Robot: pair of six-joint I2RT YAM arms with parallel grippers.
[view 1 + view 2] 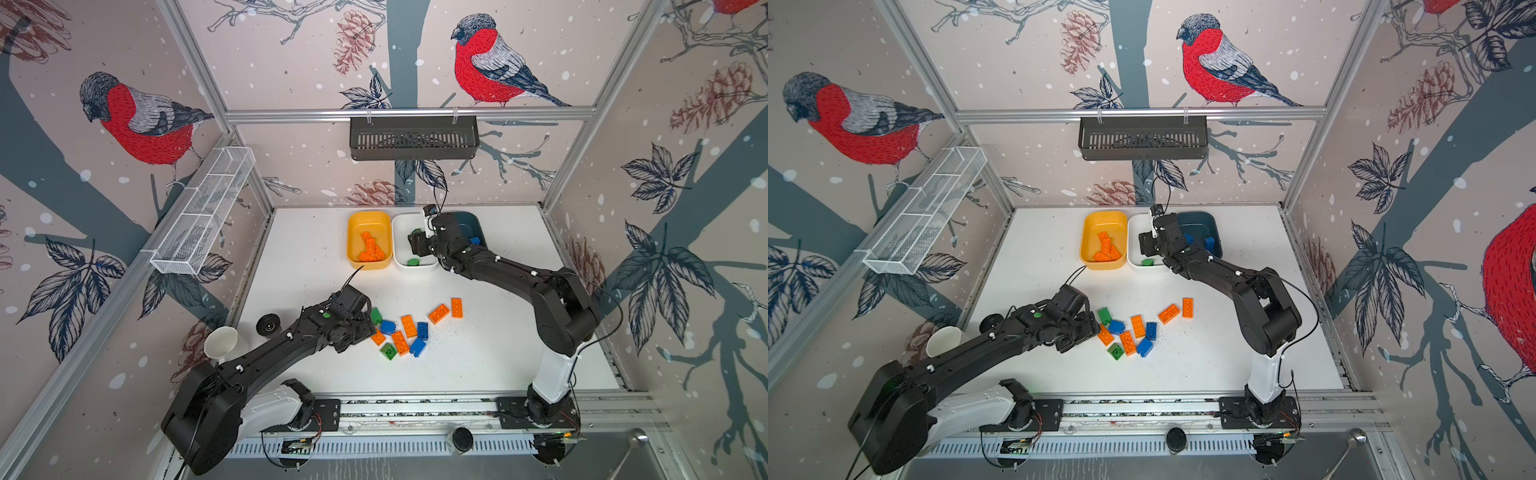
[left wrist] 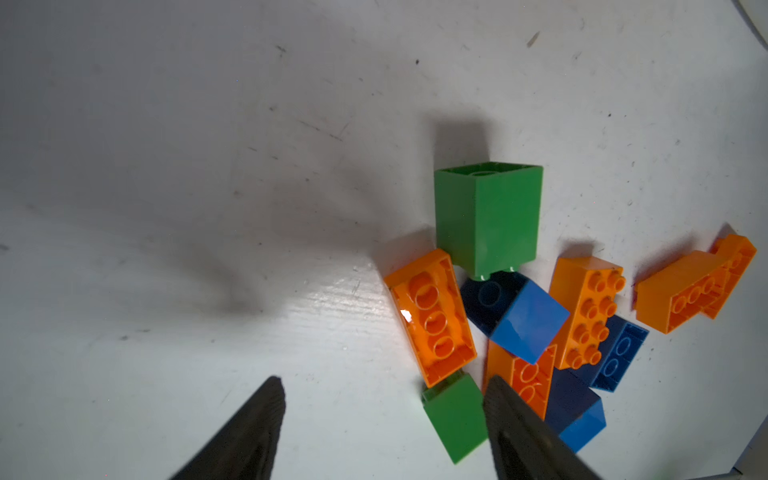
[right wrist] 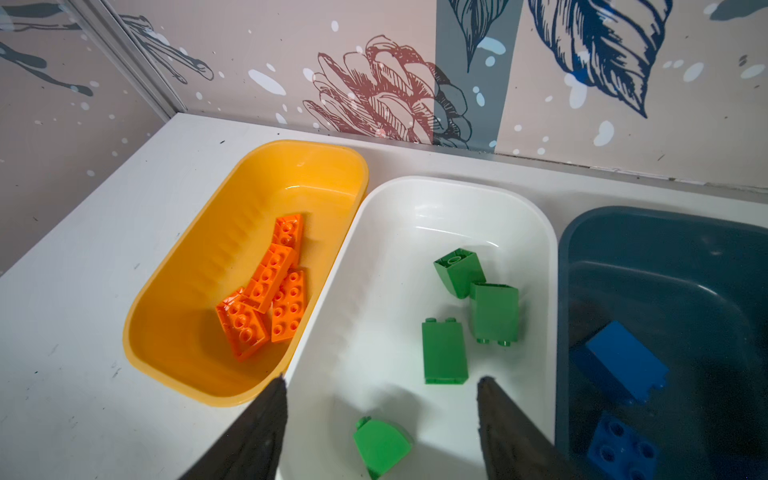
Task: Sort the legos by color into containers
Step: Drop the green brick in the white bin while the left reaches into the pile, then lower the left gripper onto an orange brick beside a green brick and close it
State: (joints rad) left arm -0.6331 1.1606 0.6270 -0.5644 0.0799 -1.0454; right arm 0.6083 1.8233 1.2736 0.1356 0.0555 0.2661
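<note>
A loose pile of legos [image 1: 409, 325] lies on the white table, orange, blue and green mixed. My left gripper [image 2: 384, 386] is open at the pile's left edge [image 1: 370, 328], and a small green brick [image 2: 455, 415] lies on the table between its fingers, close to one of them. At the back stand the yellow tub [image 3: 199, 291] with several orange bricks, the white tub [image 3: 374, 249] with several green bricks, and the teal tub [image 3: 665, 257] with two blue bricks. My right gripper [image 3: 381, 382] hangs open over the white tub [image 1: 401, 224], with a green brick [image 3: 380, 446] below its jaws.
Two orange bricks [image 1: 446, 310] lie apart to the right of the pile. A white cup [image 1: 220, 343] and a black wheel [image 1: 268, 324] sit at the table's left edge. A wire mesh tray [image 1: 203, 212] and a black slotted basket [image 1: 413, 137] hang on the walls.
</note>
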